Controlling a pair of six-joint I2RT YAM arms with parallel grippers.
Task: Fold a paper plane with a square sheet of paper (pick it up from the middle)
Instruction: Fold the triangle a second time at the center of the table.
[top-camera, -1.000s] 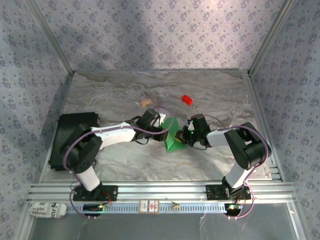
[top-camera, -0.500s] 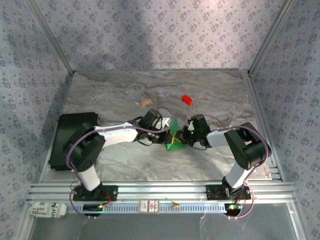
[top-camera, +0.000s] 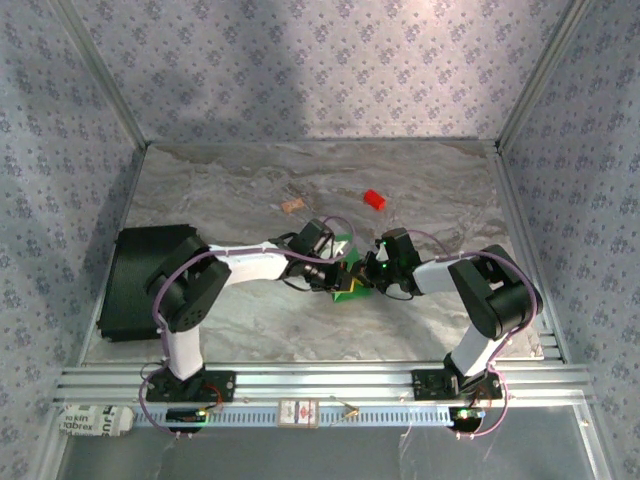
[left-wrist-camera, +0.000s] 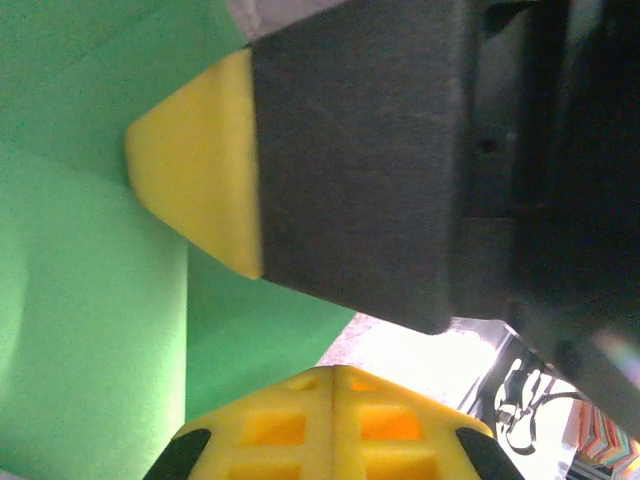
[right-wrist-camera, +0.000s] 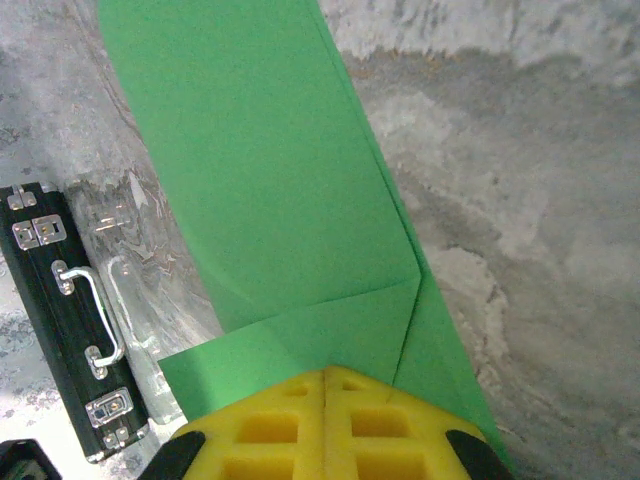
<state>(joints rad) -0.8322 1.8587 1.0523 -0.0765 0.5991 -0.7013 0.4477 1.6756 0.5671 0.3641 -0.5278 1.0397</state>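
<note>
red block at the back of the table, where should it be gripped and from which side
Across its narrow width, from straight above, most likely: the red block lies flat on the table, its long axis slanted, with nothing touching its sides.

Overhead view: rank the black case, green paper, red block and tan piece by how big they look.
1. black case
2. green paper, going by the part that shows
3. red block and tan piece: about alike, too small to rank

You saw smooth, matt green paper (right-wrist-camera: 260, 170) with sharp creases, a glossy marble-look tabletop (right-wrist-camera: 530, 210), and a black case (right-wrist-camera: 45, 275) with shiny metal latches (right-wrist-camera: 112, 408).
</note>
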